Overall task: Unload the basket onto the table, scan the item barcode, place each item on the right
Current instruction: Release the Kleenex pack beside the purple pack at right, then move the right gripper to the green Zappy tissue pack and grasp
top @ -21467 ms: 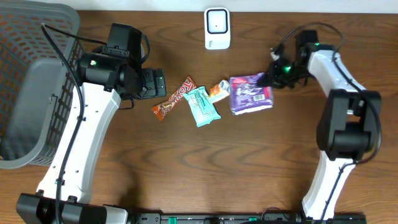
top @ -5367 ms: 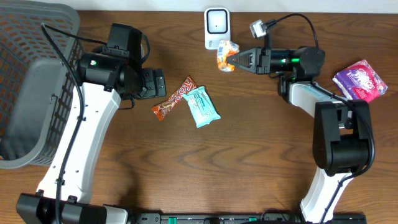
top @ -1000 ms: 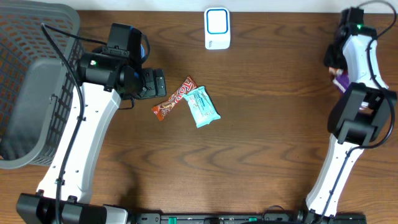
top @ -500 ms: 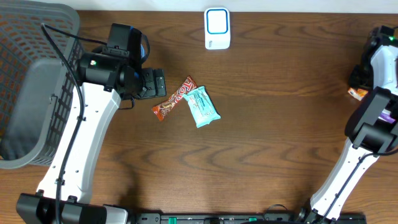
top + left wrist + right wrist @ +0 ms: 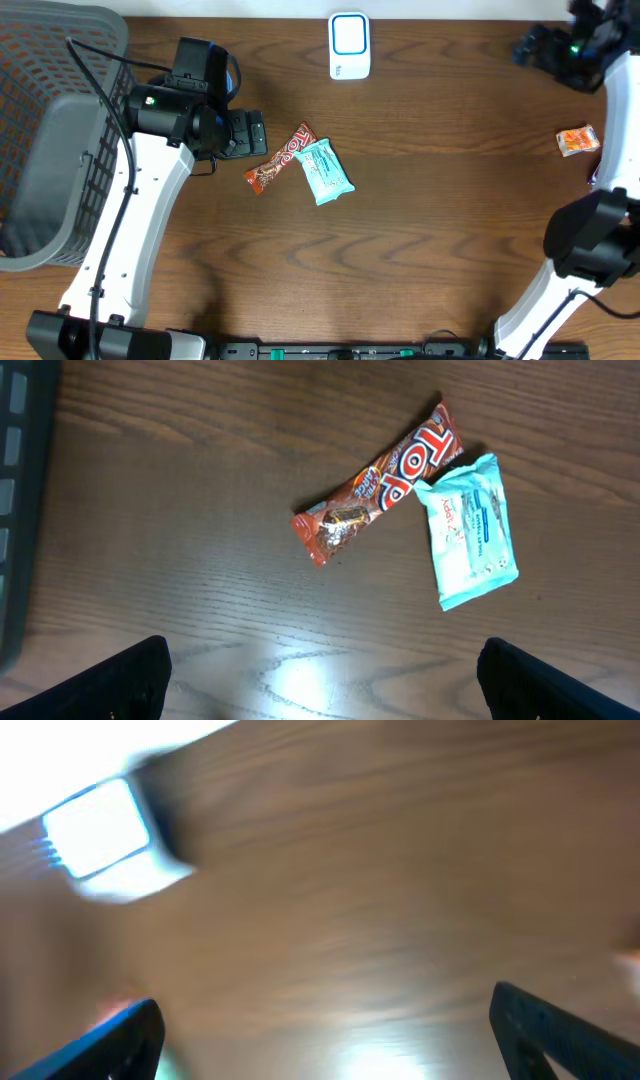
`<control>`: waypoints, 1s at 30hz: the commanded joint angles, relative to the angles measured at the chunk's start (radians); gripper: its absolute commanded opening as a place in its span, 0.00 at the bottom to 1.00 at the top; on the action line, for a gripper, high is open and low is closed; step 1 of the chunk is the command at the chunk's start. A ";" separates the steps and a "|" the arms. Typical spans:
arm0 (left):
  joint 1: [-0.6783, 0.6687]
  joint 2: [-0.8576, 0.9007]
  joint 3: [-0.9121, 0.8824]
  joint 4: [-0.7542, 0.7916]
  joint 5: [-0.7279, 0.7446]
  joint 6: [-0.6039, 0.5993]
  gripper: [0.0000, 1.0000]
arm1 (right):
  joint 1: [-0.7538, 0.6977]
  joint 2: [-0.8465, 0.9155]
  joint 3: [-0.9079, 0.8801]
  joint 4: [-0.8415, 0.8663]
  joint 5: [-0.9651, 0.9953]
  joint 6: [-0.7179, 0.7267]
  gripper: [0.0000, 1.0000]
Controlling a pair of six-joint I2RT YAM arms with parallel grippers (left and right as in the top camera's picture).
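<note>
I see the wooden worktop [image 5: 450,240], with a mesh basket [image 5: 50,50] at its left edge. My left claw [image 5: 322,678] hangs spread wide and empty. Below it a candy bar [image 5: 385,482], reading "TOP", touches a teal packet [image 5: 468,530]. My right claw [image 5: 325,1032] is spread wide too, in a blurred view. The white scanner [image 5: 349,45] sits at the far edge. The orange snack packet [image 5: 578,141] lies beside a purple one near the right edge.
</note>
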State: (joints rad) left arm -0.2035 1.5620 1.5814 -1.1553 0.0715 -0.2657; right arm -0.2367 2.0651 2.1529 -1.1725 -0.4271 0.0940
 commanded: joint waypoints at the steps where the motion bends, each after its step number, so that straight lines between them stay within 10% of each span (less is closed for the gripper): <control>1: 0.004 0.002 -0.005 -0.004 -0.009 -0.005 0.98 | 0.099 0.032 -0.016 -0.043 -0.307 -0.106 0.99; 14: 0.004 0.002 -0.005 -0.004 -0.009 -0.005 0.98 | 0.463 0.266 -0.124 0.066 -0.380 -0.061 0.80; 30: 0.004 0.002 -0.005 -0.004 -0.009 -0.005 0.98 | 0.528 0.499 -0.130 0.026 -0.530 -0.123 0.54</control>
State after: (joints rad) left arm -0.2035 1.5620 1.5814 -1.1553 0.0715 -0.2653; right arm 0.2874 2.5259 2.0258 -1.1362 -0.9207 -0.0128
